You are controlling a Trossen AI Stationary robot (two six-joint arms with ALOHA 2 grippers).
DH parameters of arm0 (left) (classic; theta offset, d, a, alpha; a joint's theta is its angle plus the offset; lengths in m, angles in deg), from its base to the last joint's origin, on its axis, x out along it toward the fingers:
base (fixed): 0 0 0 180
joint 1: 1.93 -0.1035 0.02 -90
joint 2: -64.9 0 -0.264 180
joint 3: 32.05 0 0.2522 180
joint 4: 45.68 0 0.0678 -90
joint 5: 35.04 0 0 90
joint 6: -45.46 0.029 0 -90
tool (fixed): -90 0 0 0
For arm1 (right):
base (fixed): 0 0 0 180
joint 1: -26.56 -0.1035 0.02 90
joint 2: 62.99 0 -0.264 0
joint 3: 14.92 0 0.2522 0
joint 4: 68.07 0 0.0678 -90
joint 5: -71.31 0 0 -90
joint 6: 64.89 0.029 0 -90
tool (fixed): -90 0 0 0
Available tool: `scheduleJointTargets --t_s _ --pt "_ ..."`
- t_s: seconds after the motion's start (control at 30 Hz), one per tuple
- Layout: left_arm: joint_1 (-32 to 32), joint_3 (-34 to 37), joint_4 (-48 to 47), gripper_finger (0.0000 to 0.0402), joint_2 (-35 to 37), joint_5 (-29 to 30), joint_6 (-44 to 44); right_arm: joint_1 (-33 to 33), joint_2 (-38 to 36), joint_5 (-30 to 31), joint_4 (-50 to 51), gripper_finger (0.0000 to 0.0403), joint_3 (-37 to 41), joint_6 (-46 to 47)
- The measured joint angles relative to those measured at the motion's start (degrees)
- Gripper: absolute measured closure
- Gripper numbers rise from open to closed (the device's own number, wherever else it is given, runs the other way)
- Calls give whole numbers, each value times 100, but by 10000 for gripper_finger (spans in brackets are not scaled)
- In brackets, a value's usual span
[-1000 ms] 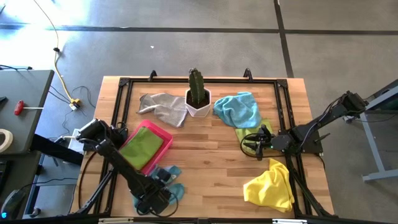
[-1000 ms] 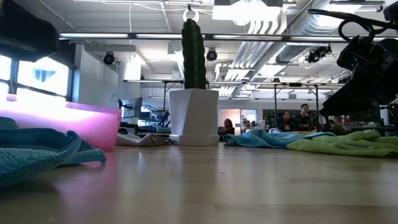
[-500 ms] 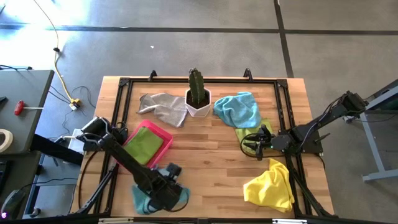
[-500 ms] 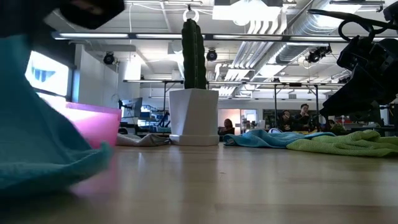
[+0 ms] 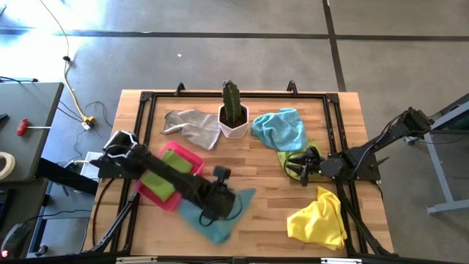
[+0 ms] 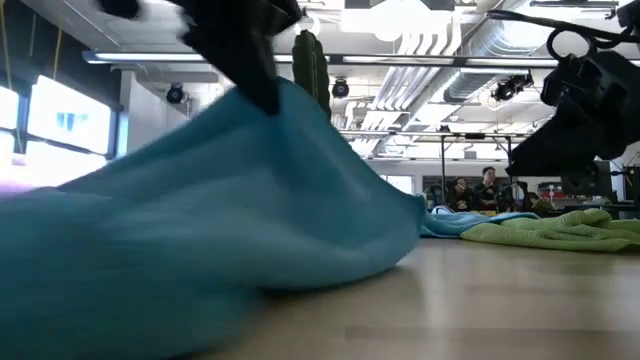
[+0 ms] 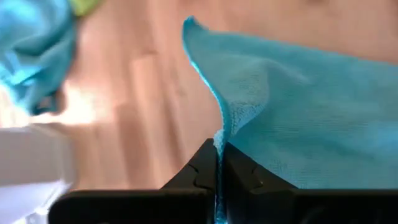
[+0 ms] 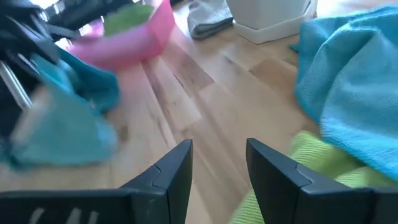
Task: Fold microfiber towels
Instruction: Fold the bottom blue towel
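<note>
The left gripper (image 7: 218,163) is pinched tight on the hem of a teal microfiber towel (image 7: 298,118), its two dark fingers (image 7: 202,168) pressed together with the edge caught between them. The cloth spreads away over the wooden table (image 7: 155,99). Farther off lie a light blue towel (image 7: 34,50), a scrap of lime green (image 7: 86,5) and a blurred white object (image 7: 34,155)

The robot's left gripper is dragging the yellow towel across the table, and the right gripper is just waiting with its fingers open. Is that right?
Not quite. The left gripper is pinching a teal towel, not the yellow towel, which lies untouched near the table's front right corner. The left wrist view shows the teal edge clamped between the shut fingers, and the high view shows both cloths. The rest is right: the right gripper waits, open.
</note>
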State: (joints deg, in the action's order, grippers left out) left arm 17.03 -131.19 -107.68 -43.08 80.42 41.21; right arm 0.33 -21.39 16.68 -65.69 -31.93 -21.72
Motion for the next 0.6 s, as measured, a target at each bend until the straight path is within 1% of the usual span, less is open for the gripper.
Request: scheduleJointTargets --t_s 0.1,0.17,0.27,0.3,0.33,0.4,0.5,0.57,0.6 --pt "-349 0 364 401 0 52 38 -1 -2 47 -159 261 -2 552" --pt "-548 0 623 401 0 42 168 -1 0 94 -160 261 0 756" --pt "-752 0 917 401 0 -96 391 -1 2 701 -213 261 0 924" --pt "-804 0 981 401 0 -143 455 8 2 731 -287 261 0 841" --pt "-851 0 1038 401 0 -176 512 3 3 652 -449 261 0 491" --pt "-928 0 1151 401 0 -246 638 -1 50 233 -1017 261 0 -520" --pt "-977 0 1226 401 0 -276 830 -1 201 -391 -2212 261 -2 -2000" --pt "-1007 0 1259 401 0 -275 938 -1 352 -558 -2806 261 -4 -2710" --pt "-1008 0 1281 401 0 -276 942 -1 440 -563 -3008 261 -4 -2924"
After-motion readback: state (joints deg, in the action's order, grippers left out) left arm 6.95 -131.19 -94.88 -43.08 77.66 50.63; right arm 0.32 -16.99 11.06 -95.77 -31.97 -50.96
